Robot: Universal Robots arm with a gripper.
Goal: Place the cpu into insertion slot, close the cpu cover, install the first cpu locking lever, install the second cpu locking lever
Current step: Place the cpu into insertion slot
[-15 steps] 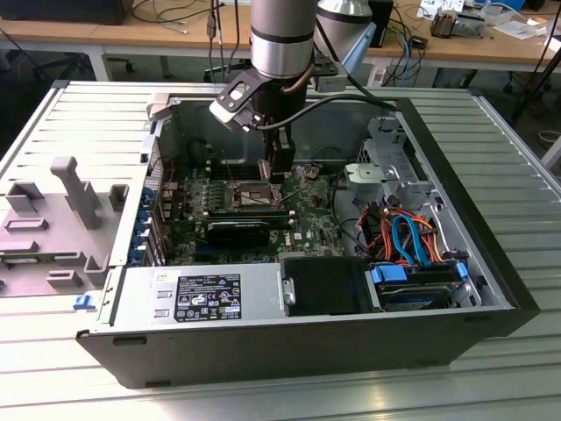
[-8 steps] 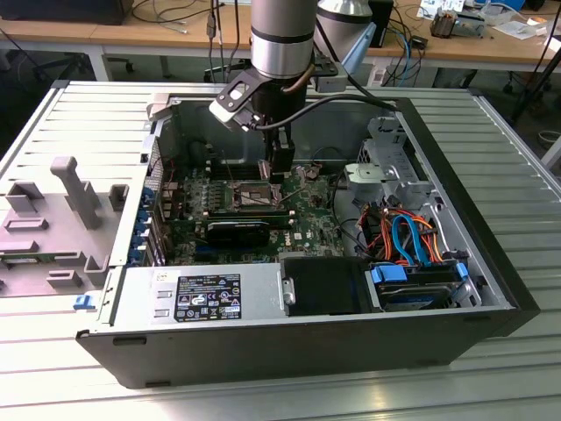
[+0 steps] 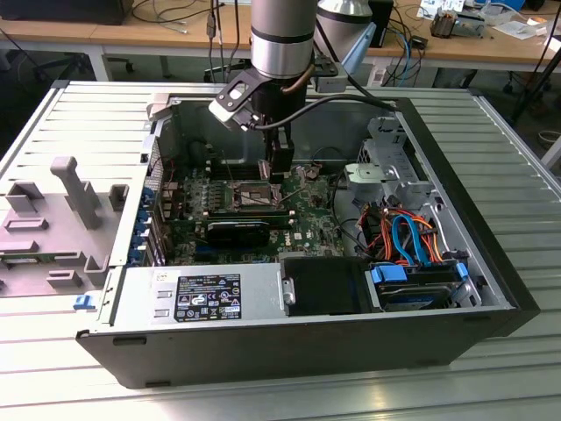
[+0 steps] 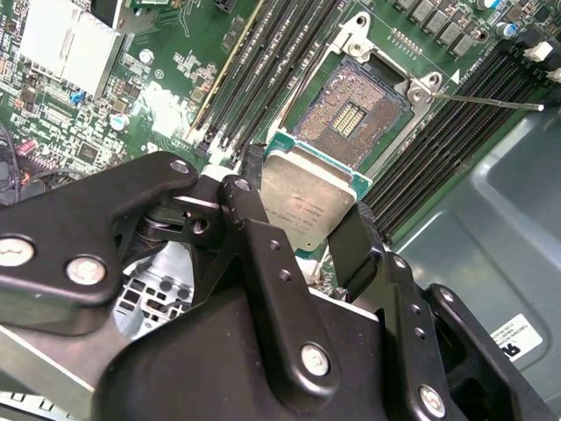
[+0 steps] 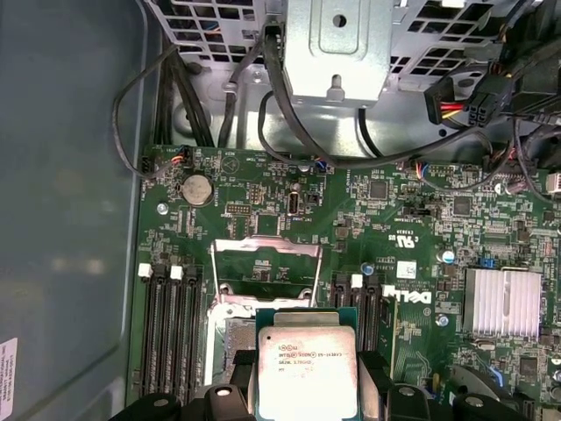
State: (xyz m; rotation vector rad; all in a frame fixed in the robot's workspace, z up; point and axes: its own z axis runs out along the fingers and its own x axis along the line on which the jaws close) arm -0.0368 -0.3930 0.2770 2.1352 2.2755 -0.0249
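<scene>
Cpu point(image 4: 308, 195) is held by the end effector point(image 4: 302, 210), which is clamped on it with one finger against each of two opposite edges. The dull metal top is turned toward both wrist views. It is carried above the motherboard point(image 3: 307, 224), just beside the socket point(image 4: 351, 118) and not yet seated; the bare contact field of the socket is exposed.

The cover point(image 5: 267, 247) is seen standing open at the far side of the socket. A thin lever point(image 4: 491, 101) is raised clear over the memory slots point(image 5: 166, 333).

In the exterior view the work is placed inside the open computer case point(image 3: 491, 263) lying on the ribbed counter point(image 3: 263, 399). The power supply point(image 3: 206, 294) is at about 6 o'clock of the socket and the drive bay point(image 3: 421, 281) at about 4 o'clock.

Handling, as judged:
- The cpu is taken to be light, thin and stiff.
- The smooth metal top is likely slippery, so an edge grip is preferred.
- The underside and the socket contacts are presumed fragile. Tilt or sliding across them is to be avoided.
</scene>
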